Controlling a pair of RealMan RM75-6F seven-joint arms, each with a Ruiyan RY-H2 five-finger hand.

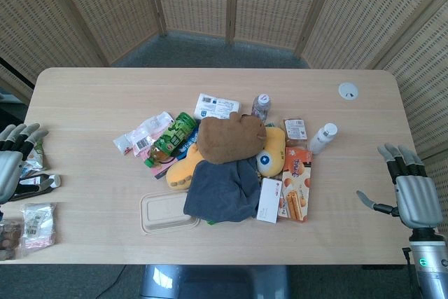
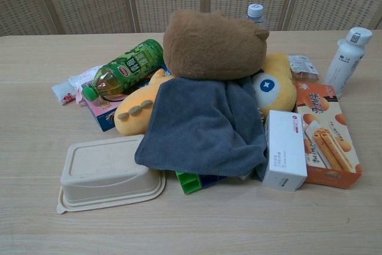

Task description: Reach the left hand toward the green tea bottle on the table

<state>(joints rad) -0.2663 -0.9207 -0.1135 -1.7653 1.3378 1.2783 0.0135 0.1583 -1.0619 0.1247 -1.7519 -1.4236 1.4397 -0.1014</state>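
Observation:
The green tea bottle (image 1: 170, 138) (image 2: 123, 68) lies on its side in the pile at the table's middle, green cap pointing to the front left, resting on a blue box and a pink packet. My left hand (image 1: 14, 157) is at the table's far left edge, fingers apart and holding nothing, far from the bottle. My right hand (image 1: 409, 187) hovers at the right edge, fingers spread and empty. Neither hand shows in the chest view.
A brown plush (image 1: 231, 136), yellow plush (image 1: 273, 150) and grey cloth (image 1: 224, 190) crowd the bottle's right side. A beige lidded box (image 1: 166, 213) lies in front. Snack packets (image 1: 36, 225) lie by my left hand. A white bottle (image 1: 323, 137) and biscuit box (image 1: 297, 183) sit right.

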